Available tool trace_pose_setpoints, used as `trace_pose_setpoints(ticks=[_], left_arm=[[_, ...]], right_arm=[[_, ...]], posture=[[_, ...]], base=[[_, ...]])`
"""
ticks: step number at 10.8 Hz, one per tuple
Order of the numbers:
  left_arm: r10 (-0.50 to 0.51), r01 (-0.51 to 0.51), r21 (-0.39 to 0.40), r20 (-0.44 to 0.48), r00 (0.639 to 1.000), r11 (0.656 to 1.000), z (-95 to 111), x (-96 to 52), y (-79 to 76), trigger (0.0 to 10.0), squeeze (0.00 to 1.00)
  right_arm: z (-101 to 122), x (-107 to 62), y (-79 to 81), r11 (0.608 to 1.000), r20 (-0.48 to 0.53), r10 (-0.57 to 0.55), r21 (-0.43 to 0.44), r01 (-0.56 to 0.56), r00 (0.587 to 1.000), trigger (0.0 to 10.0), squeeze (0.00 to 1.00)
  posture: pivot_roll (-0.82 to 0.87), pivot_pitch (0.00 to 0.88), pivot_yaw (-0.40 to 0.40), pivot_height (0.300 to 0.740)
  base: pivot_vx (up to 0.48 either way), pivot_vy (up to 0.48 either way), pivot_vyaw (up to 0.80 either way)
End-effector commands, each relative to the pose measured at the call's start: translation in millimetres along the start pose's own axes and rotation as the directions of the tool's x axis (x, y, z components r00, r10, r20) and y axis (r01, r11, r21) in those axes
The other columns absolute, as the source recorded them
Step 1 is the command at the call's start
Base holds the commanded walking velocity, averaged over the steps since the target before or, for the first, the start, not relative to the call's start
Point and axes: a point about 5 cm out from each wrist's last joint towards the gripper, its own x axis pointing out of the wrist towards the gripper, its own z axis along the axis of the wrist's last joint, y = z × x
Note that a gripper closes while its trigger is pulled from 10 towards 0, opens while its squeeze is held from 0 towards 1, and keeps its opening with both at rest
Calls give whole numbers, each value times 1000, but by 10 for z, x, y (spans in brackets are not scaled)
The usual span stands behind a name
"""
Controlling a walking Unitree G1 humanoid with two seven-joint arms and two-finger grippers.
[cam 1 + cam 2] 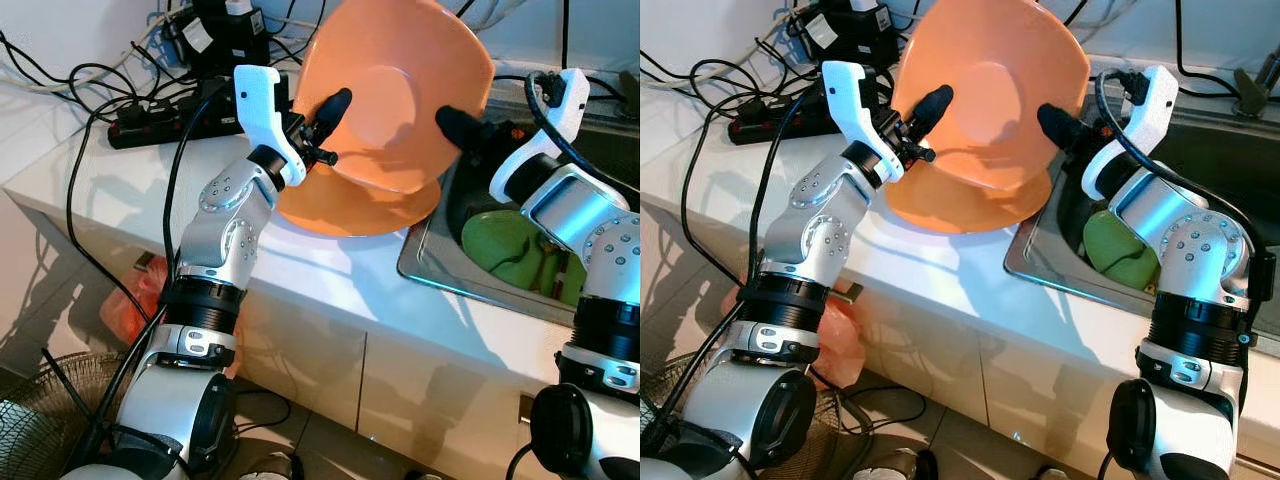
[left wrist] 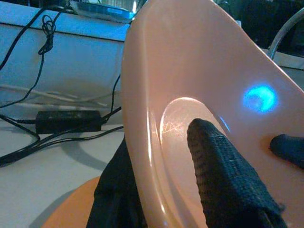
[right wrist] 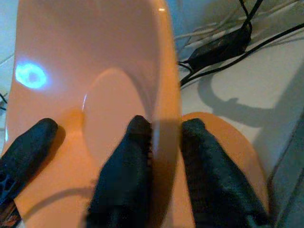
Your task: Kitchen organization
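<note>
The two silver arms rise from the bottom corners of the frame, elbows bent, forearms angled up and inward toward the upper middle. The left gripper point(image 1: 322, 118) pinches the left edge of a tilted orange bowl point(image 1: 400, 90), one black finger lying on its inner face and the other behind the rim, closed on the wall as the left wrist view shows. The right gripper point(image 1: 455, 125) grips the opposite edge the same way, its fingers point(image 3: 126, 166) straddling the rim, one inside and one outside. So both grippers clamp the one raised bowl, held above the counter with its hollow facing the camera. Directly beneath it a second orange bowl point(image 1: 350, 210) sits on the white counter point(image 1: 130, 190), at the centre of the frame; two orange bowls in all. Right of that lies a steel sink point(image 1: 430, 265), holding something green point(image 1: 505, 245) in its basin. At the upper left, a black power strip point(image 1: 150, 125) and tangled black cables point(image 1: 60, 80) lie across the counter. At the lower left, a fan grille point(image 1: 40, 420) stands on the floor.
</note>
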Motion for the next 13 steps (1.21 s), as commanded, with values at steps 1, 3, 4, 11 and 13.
trace_pose_setpoints(ticks=[1, 3, 4, 11, 13], left_arm=[[-21, 20, 25, 48, 999, 999, 122, 35, -15, 10000, 0], [-26, 25, 17, 49, 998, 1000, 115, 45, -33, 10000, 0], [-27, 27, -4, 46, 999, 1000, 101, 44, -47, 10000, 263], [-201, 199, -69, -25, 979, 978, -17, -25, -263, 10000, 1000], [-222, 219, -58, -49, 974, 974, -55, -75, -291, 10000, 1000]], right_arm=[[-54, -7, -38, 1000, -22, -18, 22, 18, 1000, 0, 0], [-83, -13, -47, 999, -38, -14, 30, 15, 999, 0, 0], [-97, -12, -58, 999, -51, -15, 31, 17, 999, 0, 0], [10, 25, -199, 983, 82, -173, 76, 167, 982, 0, 0], [70, 9, -287, 968, 139, -241, 107, 227, 961, 0, 0]], posture=[[72, 96, 117, 740], [72, 96, 115, 740], [73, 97, 112, 740], [77, 102, 108, 740], [78, 106, 109, 740]], base=[[0, 0, 0], [0, 0, 0], [0, 0, 0], [0, 0, 0], [0, 0, 0]])
